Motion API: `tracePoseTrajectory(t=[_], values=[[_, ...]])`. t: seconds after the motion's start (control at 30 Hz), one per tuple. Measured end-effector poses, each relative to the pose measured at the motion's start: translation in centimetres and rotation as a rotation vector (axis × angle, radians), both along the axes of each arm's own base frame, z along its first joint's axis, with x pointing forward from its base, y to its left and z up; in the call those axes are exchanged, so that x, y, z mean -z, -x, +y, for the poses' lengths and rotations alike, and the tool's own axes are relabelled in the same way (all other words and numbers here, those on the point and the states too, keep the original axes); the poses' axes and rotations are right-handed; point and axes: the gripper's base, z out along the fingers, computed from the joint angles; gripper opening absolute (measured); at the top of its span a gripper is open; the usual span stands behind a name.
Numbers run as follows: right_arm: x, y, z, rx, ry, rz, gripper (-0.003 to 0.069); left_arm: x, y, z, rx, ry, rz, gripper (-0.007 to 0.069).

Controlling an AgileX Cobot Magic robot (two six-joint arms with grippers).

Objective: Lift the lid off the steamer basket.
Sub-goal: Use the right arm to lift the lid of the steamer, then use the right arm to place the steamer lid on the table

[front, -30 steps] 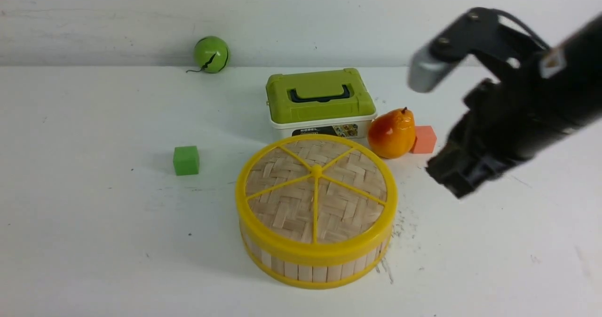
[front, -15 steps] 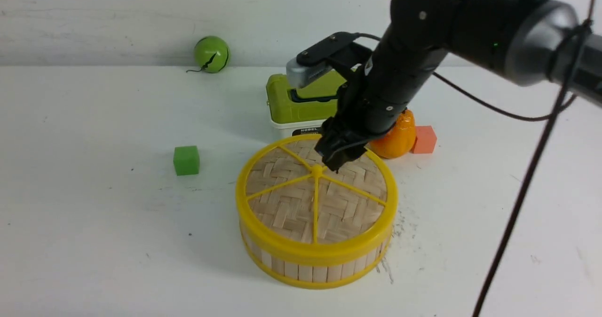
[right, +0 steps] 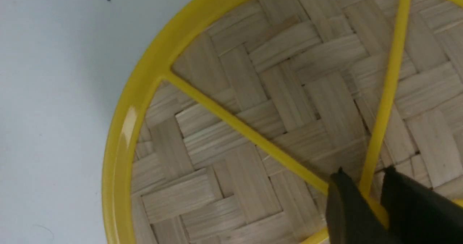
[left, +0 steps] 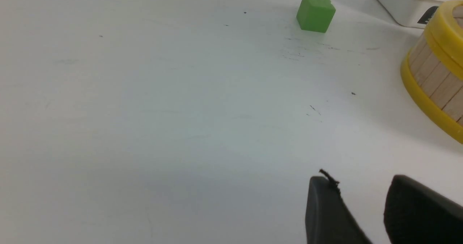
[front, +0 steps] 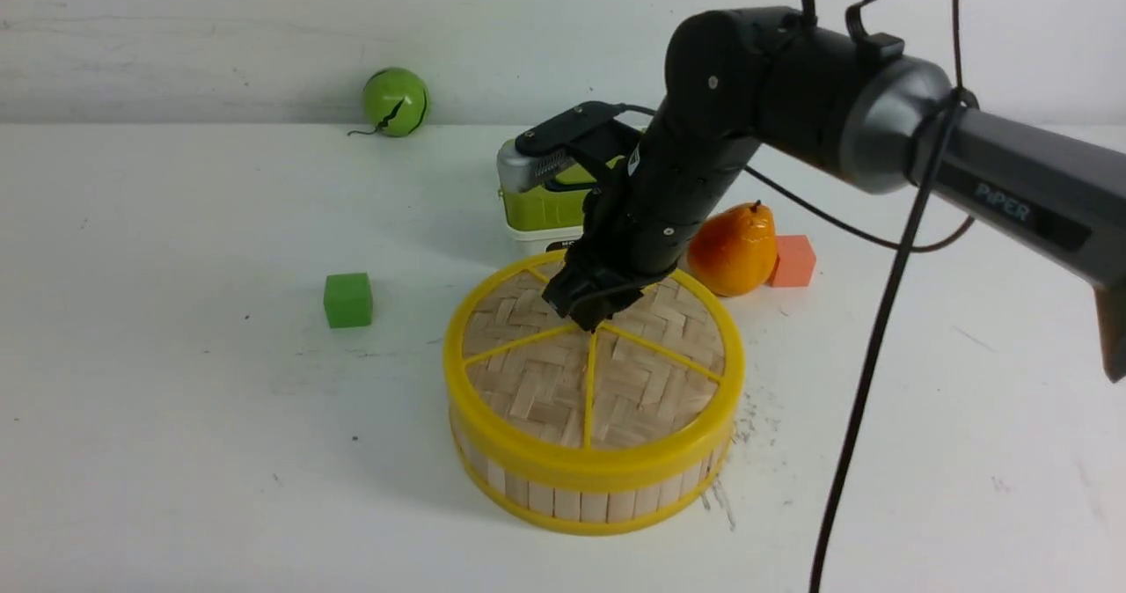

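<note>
Right tool (front: 591, 317): closed on the centre knob (right: 378, 212), as I read it.
Left tool (left: 358, 186): fingers parted, nothing between.
Lid (front: 528, 391): on the steamer basket (front: 567, 503), mid-tabletop (front: 176, 452).
Lift: I'd confirm the pinch, then go straight up, slowly, keeping the lid level.
Snag risk: basket may ride up; pause if it does.
Clearance: green-lidded box (front: 544, 210) at 12 o'clock; I'd avoid drifting there.
</note>
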Motion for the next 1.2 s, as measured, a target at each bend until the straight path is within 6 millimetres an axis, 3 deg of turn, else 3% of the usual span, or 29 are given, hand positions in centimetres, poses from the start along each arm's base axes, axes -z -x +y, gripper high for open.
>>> tracePoseTrajectory(t=[0.1, 0.2, 0.23, 0.33, 0.43, 0.47, 0.5, 0.53, 0.63, 0.67, 0.7, 0.83, 0.97, 1.2], values=[[-0.7, 0.3, -0.2, -0.003, 0.002, -0.01, 0.0101, 0.0, 0.0, 0.0, 0.0, 0.0, 0.0, 0.0239], [-3.1, 1.4, -1.1, -0.012, 0.022, -0.021, 0.0104, 0.0, 0.0, 0.0, 0.0, 0.0, 0.0, 0.0239], [-5.1, 2.3, -2.0, -0.01, 0.028, -0.035, 0.0104, 0.0, 0.0, 0.0, 0.0, 0.0, 0.0, 0.0239], [-8.4, 3.7, -4.3, 0.024, 0.038, -0.057, 0.0104, 0.0, 0.0, 0.0, 0.0, 0.0, 0.0, 0.0239], [-10.0, 4.3, -9.2, 0.155, 0.063, -0.068, 0.0104, 0.0, 0.0, 0.0, 0.0, 0.0, 0.0, 0.0239], [-9.9, 4.5, -9.6, 0.164, 0.067, -0.062, 0.0104, 0.0, 0.0, 0.0, 0.0, 0.0, 0.0, 0.0239], [-9.1, 4.7, -12.0, 0.233, 0.085, -0.034, 0.0104, 0.0, 0.0, 0.0, 0.0, 0.0, 0.0, 0.0239], [-9.0, 4.6, -12.6, 0.254, 0.086, -0.033, 0.0104, 0.0, 0.0, 0.0, 0.0, 0.0, 0.0, 0.0239], [-4.6, 4.9, -18.1, 0.428, 0.095, -0.002, 0.0104, 0.0, 0.0, 0.0, 0.0, 0.0, 0.0, 0.0239], [-4.7, 4.8, -18.2, 0.435, 0.09, -0.015, 0.0104, 0.0, 0.0, 0.0, 0.0, 0.0, 0.0, 0.0239], [-2.7, 4.6, -19.7, 0.486, 0.082, -0.034, 0.0104, 0.0, 0.0, 0.0, 0.0, 0.0, 0.0, 0.0239], [1.8, 4.4, -21.2, 0.55, 0.074, -0.069, 0.0104, 0.0, 0.0, 0.0, 0.0, 0.0, 0.0, 0.0239], [4.5, 3.5, -21.2, 0.568, 0.062, -0.098, 0.0104, 0.0, 0.0, 0.0, 0.0, 0.0, 0.0, 0.0239], [6.7, 2.4, -21.0, 0.61, 0.021, -0.077, 0.0113, 0.0, 0.0, 0.0, 0.0, 0.0, 0.0, 0.0239]])
